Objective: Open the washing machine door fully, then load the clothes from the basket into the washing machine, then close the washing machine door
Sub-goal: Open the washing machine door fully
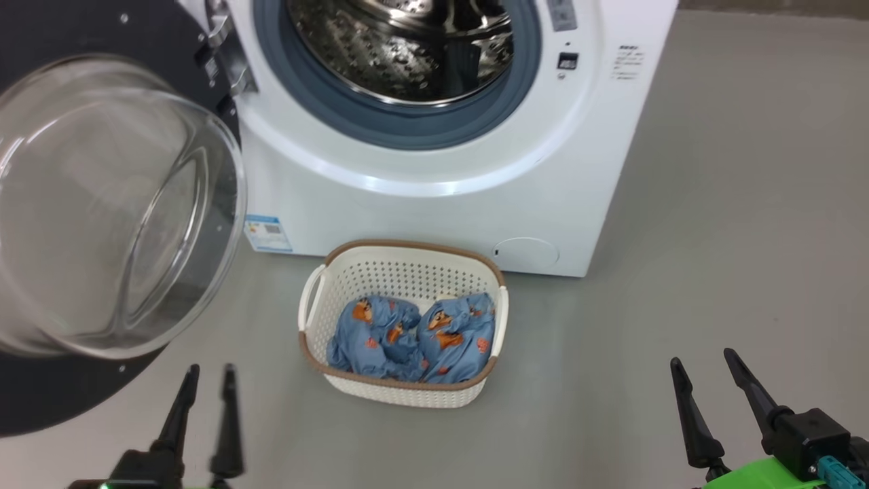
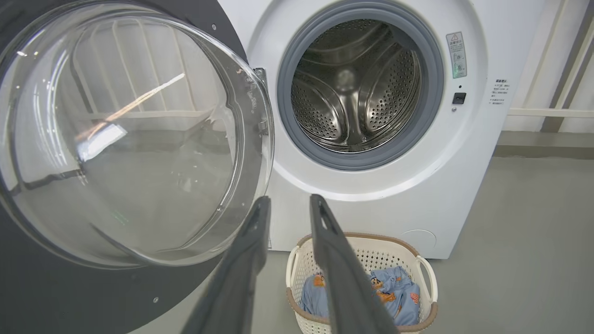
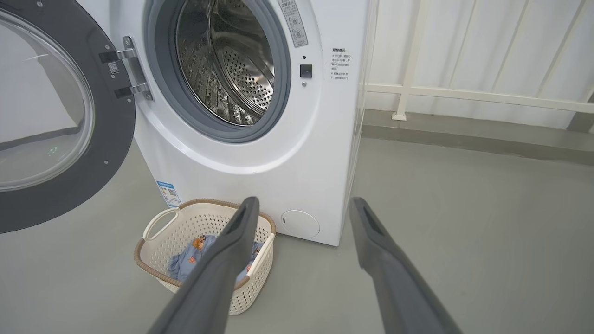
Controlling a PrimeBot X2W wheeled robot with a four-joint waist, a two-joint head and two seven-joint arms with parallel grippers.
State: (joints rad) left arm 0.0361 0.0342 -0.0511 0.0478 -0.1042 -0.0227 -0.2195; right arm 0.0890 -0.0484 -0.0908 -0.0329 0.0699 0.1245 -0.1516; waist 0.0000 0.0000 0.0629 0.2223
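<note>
Left claw [image 1: 212,372] low at the left of the head view, above the grey floor [image 1: 713,238]. Two dark fingers a little apart, with nothing between them and touching nothing. Points toward the lower edge of the door [image 1: 41,401]; in the left wrist view, close before the door's glass bowl [image 2: 130,134] but apart from it. Right claw [image 1: 700,358] low at the right, fingers spread wide, empty as well, well apart from every thing.

Between the two claws and further ahead, the basket [image 1: 407,246], upright on the floor just before the washing machine [image 1: 441,217]. Cannot tell if touching the machine's front. Holds the clothes [image 1: 414,336]: two crumpled blue bundles with orange figures, side by side on the bottom, below the brown rim.

Door swung wide open to the left on its metal hinge [image 1: 227,54], inner side and glass bowl turned toward the robot.

Behind the basket, the round mouth of the machine: grey-blue seal [image 1: 407,129] around the steel drum [image 1: 407,47], with bare holes and ribs showing. Low on the white front, a blue sticker [image 1: 268,233] left of the basket and a round flap [image 1: 526,252] right of it. In the right wrist view, a white railing [image 3: 464,95] beyond the machine.
</note>
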